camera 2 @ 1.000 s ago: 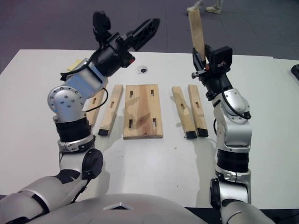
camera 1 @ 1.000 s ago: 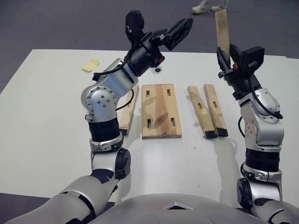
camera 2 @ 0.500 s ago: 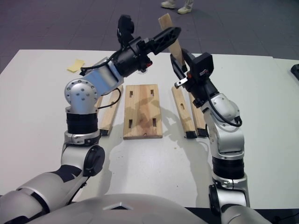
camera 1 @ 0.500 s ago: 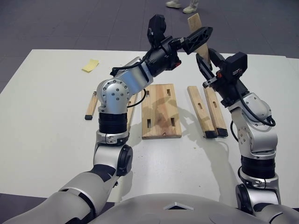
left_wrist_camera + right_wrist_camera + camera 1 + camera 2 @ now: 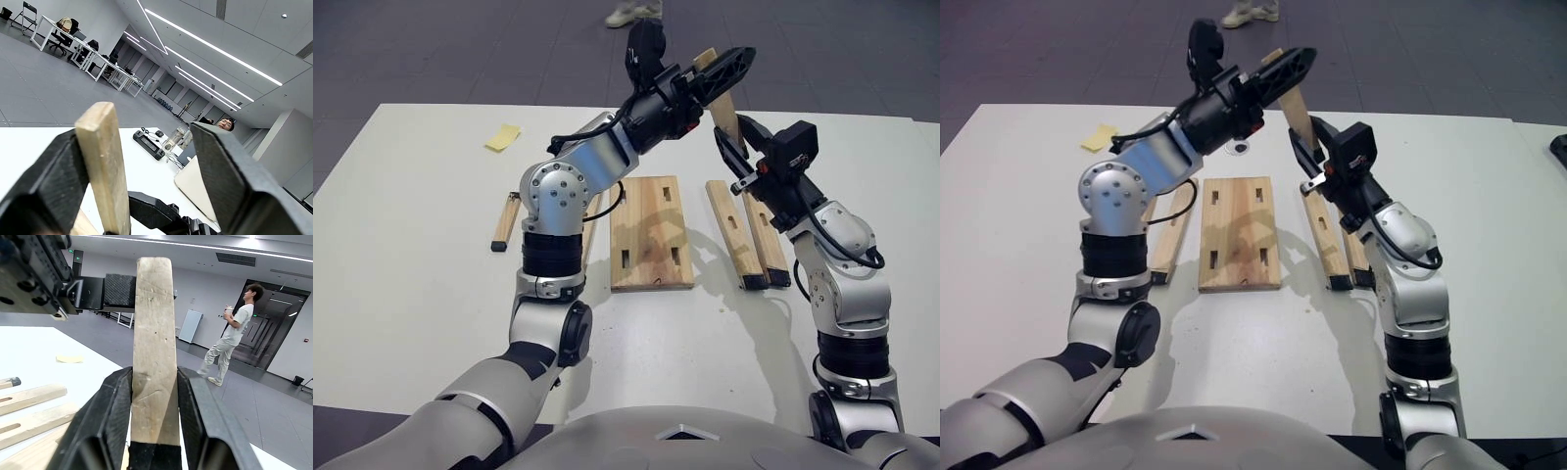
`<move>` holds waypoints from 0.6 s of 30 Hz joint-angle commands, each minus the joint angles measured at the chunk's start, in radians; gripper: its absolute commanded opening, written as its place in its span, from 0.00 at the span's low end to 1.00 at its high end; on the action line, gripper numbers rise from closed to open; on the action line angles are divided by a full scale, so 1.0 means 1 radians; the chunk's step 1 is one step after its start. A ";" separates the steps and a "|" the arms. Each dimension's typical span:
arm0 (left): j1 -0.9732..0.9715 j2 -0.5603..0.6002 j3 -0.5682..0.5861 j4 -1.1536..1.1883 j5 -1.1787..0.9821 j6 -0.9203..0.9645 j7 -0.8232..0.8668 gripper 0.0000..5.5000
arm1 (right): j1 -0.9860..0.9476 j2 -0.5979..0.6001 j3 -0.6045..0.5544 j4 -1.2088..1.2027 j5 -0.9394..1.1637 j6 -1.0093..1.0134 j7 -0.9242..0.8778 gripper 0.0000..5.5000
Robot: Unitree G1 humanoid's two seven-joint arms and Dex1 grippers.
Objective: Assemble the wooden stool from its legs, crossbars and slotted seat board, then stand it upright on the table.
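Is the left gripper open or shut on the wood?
Open: the left gripper straddles the pale wooden bar, which sits against one finger, a gap beside the other.

A dark grey tiled floor (image 5: 460,49) runs across the top of the head views' frame, beyond the far edge of the wide white rectangular table (image 5: 401,294). The left wrist view shows long white ceiling light strips (image 5: 215,49) above rows of white desks (image 5: 105,68) with black office chairs (image 5: 61,41). The right wrist view shows a pale grey wall (image 5: 205,293) with a white panel (image 5: 187,325) against it.

Head pair overlooks the table (image 5: 411,245); wrist cameras closely share one wooden piece (image 5: 154,357).
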 commanded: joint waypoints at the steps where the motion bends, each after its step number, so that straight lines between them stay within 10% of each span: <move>1: -0.036 -0.038 -0.008 0.010 -0.007 -0.007 -0.001 0.49 | -0.004 -0.014 0.006 0.007 -0.009 0.002 0.010 0.24; 18: -0.006 -0.025 -0.046 0.010 0.062 -0.049 0.005 0.10 | -0.004 -0.006 0.015 0.006 -0.010 0.009 0.010 0.24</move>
